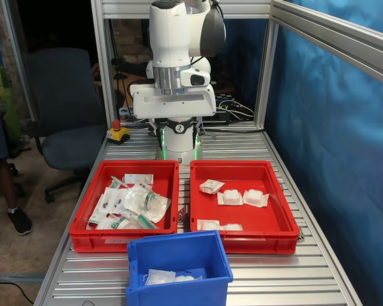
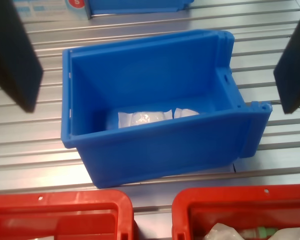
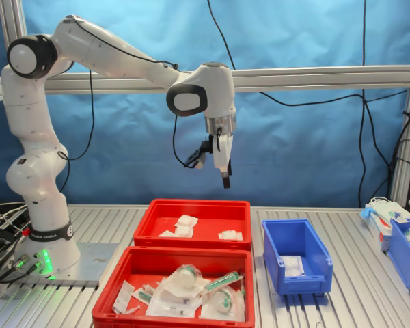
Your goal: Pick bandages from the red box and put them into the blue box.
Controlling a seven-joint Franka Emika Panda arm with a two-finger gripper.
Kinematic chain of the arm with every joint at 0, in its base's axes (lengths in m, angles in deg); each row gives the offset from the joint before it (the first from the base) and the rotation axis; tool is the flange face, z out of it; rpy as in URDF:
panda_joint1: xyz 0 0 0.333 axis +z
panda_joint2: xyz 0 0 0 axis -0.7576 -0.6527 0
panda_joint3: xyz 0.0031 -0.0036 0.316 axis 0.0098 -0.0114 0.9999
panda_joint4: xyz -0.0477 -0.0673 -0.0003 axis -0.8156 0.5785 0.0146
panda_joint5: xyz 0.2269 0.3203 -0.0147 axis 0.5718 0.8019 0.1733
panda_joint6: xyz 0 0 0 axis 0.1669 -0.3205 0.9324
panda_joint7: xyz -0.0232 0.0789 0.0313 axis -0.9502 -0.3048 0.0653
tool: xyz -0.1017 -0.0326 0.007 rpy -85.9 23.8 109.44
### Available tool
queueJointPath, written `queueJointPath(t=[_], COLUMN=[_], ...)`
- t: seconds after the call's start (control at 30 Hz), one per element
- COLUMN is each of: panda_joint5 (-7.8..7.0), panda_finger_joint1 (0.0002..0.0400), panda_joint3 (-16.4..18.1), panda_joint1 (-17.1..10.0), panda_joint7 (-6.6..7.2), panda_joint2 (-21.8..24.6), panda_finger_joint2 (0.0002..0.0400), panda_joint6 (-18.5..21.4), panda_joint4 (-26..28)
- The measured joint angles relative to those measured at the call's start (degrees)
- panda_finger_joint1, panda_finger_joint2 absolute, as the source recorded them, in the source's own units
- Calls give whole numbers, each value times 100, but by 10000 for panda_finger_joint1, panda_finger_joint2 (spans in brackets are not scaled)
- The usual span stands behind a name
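The blue box (image 1: 179, 293) (image 3: 307, 283) stands in front of two red trays and holds wrapped white bandages (image 1: 161, 276) (image 2: 142, 119) (image 3: 292, 265). The red box (image 1: 239, 239) (image 3: 198, 203) with more loose bandages (image 1: 230, 197) (image 3: 186, 221) is the tray on the first exterior view's right. My gripper (image 3: 225, 179) hangs high over the red trays' ends nearest the blue box. In the wrist view the gripper (image 2: 158, 107) is open, its dark fingers (image 2: 20, 65) wide apart with nothing between them, and the blue box (image 2: 165, 150) lies below.
A second red tray (image 1: 124, 239) (image 3: 106, 301) holds syringes and wrapped medical items. In the second exterior view another blue bin (image 3: 406, 253) and a tissue box (image 3: 381, 212) sit at the far right. A red stop button (image 1: 117, 132) stands beside the robot base.
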Motion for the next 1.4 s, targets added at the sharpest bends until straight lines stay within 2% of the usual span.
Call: queueJointPath(t=[0.77, 1.0, 1.4], panda_joint5=[0, 0, 0], panda_finger_joint1=[400, 400, 400], panda_joint3=[0, 0, 0], panda_joint1=[0, 0, 0], panda_joint7=[19, 146, 561], panda_joint2=[0, 0, 0], panda_finger_joint2=[400, 400, 400], panda_joint6=[0, 0, 0], panda_joint4=[0, 0, 0])
